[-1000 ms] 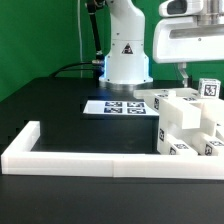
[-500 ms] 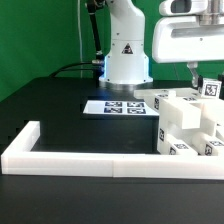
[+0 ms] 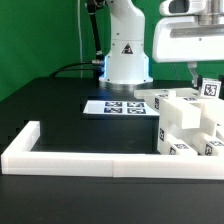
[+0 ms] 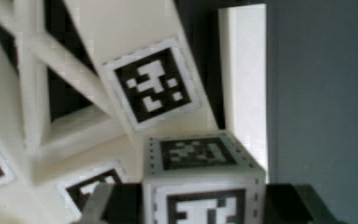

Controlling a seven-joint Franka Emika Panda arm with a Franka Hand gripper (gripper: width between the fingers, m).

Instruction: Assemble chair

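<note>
One marker board (image 3: 118, 107), one corner rail (image 3: 80, 160), several clustered chair parts (image 3: 185, 115).

Green backdrop (image 3: 40, 30), seemingly cloth; black table (image 3: 60, 100)

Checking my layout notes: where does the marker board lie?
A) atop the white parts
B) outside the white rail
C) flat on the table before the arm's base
C: in the exterior view the marker board lies flat on the black table, just in front of the arm's base.

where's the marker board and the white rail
marker board (image 3: 115, 106), exterior view, middle of its top face
white rail (image 3: 80, 163), exterior view, front face of the long side
</note>
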